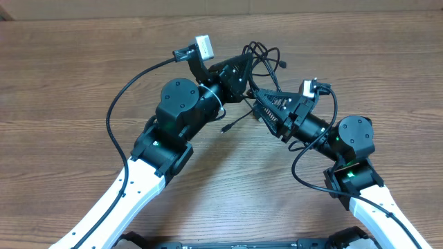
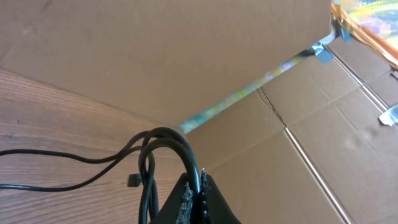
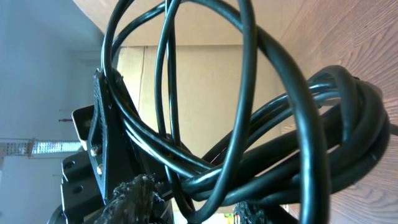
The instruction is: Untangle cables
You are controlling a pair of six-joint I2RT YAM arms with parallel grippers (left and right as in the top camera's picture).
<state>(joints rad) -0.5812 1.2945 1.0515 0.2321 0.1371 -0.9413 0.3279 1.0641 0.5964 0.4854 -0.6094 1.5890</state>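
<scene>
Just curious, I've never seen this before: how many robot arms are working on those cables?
2. The left arm reaches in from the lower left and the right arm from the lower right, both meeting at the tangled cables. None appears hidden.

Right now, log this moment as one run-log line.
task: untangle cables | left jaws: shut on cables | right jaws: around the bundle, grip unclear | state: tangled loops bunched between both arms

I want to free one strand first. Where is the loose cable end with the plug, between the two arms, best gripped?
Probably on the straight stretch just behind the plug, coming from above with the jaws across the cord. That cable end runs out alone over bare table, away from the tangle.
</scene>
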